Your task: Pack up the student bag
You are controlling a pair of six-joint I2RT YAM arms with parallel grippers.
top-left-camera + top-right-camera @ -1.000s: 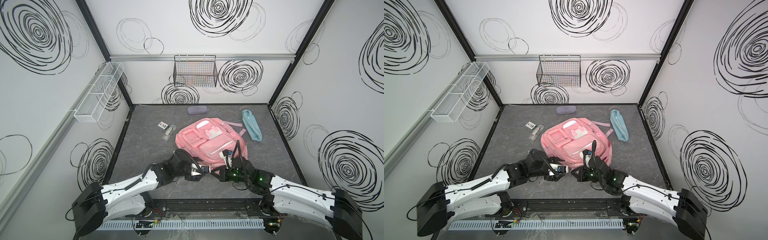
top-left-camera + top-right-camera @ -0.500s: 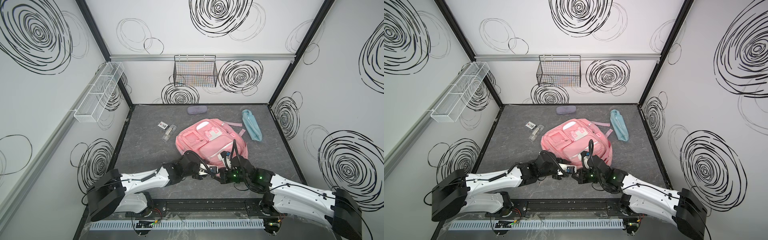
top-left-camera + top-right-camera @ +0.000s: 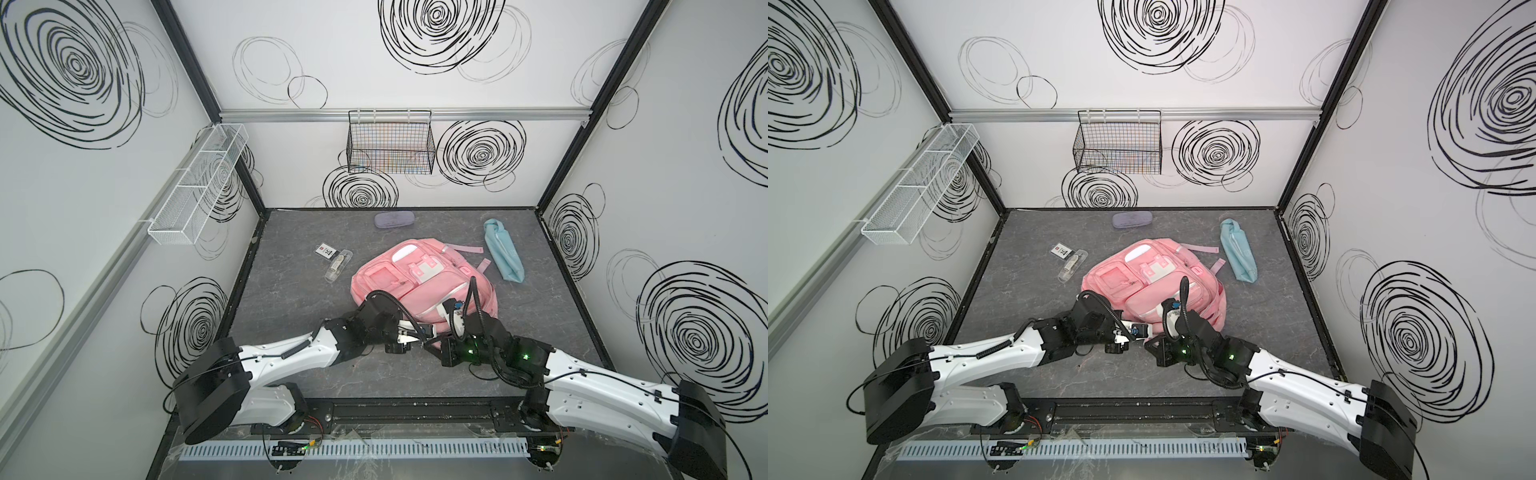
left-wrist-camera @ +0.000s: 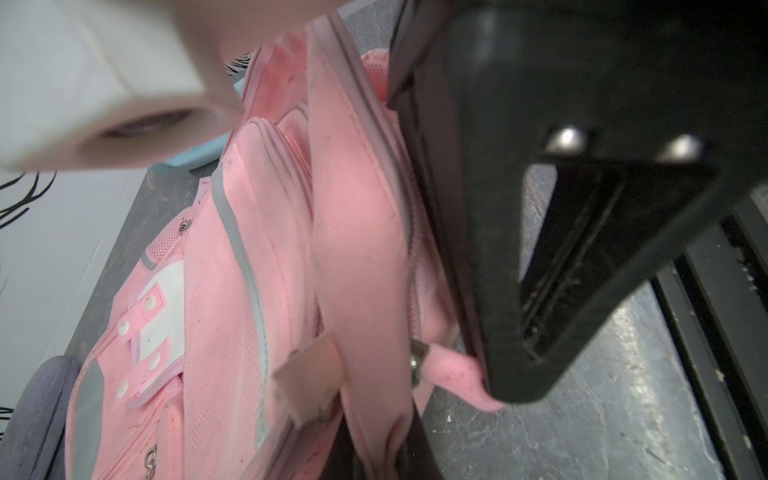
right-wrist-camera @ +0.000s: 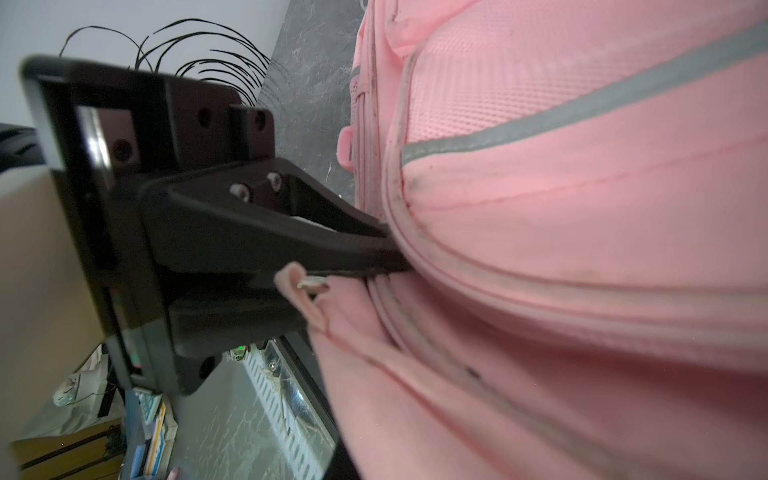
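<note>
Pink fabric fills most of both wrist views: the student bag (image 3: 419, 282) lies front pockets up at approx. the middle of the grey bench (image 3: 291, 299), white flap patch showing, straps trailing toward the back right. We see the left arm (image 3: 291, 353) & right arm (image 3: 582, 374) stretched in low from the front, meeting at the bag's near edge. Left fingers (image 4: 478, 187) are drawn together; the zip pull tab (image 4: 453, 370) runs from its metal slider straight to their tip & looks pinched there. Right fingers (image 5: 270, 237) are clenched too, on a fold of the bag's edge right beside the zip track. A pink pull (image 5: 293, 291) w/ a metal end shows just by them in the right wrist view; we can't tell if it's caught or loose. In both top views the two sets of fingers sit tip to tip, nearly touching, w/ a bit of pink fabric btwn them.

Elsewhere on the bench, all apart from the bag: a light-blue zip pouch (image 3: 503, 255) to its right, a lilac-grey glasses case (image 3: 394, 219) near the back wall, & to its left a small white card (image 3: 326, 250) just beside a clear oblong packet (image 3: 338, 270). We can't tell what the packet holds. Black wire basket (image 3: 390, 143) hangs on the back wall; a white mesh shelf (image 3: 199, 183) runs along the left wall.
</note>
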